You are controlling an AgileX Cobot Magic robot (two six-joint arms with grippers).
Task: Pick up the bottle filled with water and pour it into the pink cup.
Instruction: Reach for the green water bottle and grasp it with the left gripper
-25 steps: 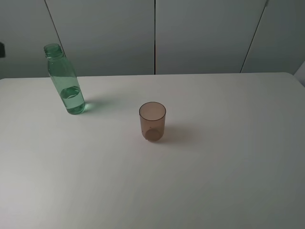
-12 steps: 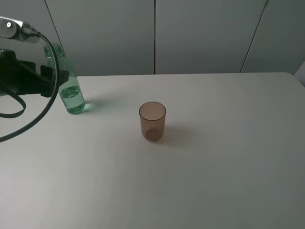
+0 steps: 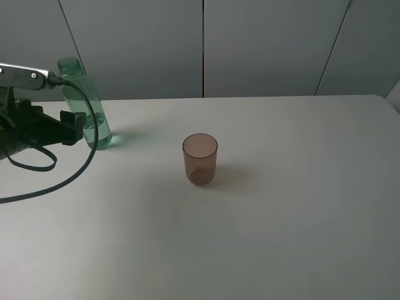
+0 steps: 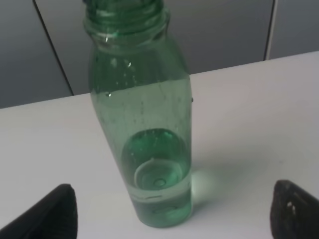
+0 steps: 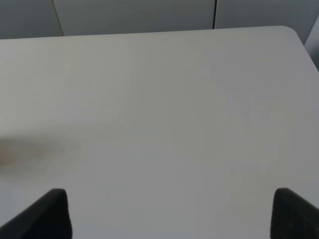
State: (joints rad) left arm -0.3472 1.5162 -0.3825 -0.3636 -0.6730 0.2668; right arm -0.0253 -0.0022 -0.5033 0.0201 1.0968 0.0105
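Early stage: nothing grasped, nothing poured. The lift, the carry to the cup and the pour are all left.

Far left of the bench (image 3: 281, 212): the left tool (image 3: 76, 127) is level with the lower body of the bottle (image 3: 87, 106). The left wrist view shows its fingers spread wide, one on each side of the bottle (image 4: 144, 124), with bench showing between each finger and the plastic, so no clamp yet. The bottle stands upright on the bench near the back edge, with no cap. It holds a low pool of water in the bottom part, and droplets dot the inside wall above it.

Middle: the pink cup (image 3: 200, 159) is upright with its mouth open, well apart from the bottle, and looks empty.

Right: the right tool (image 5: 172, 214) doesn't show in the high view. In its own wrist view the fingers are apart over bare bench, holding nothing.

Likely next is closing the left tool on the bottle body.
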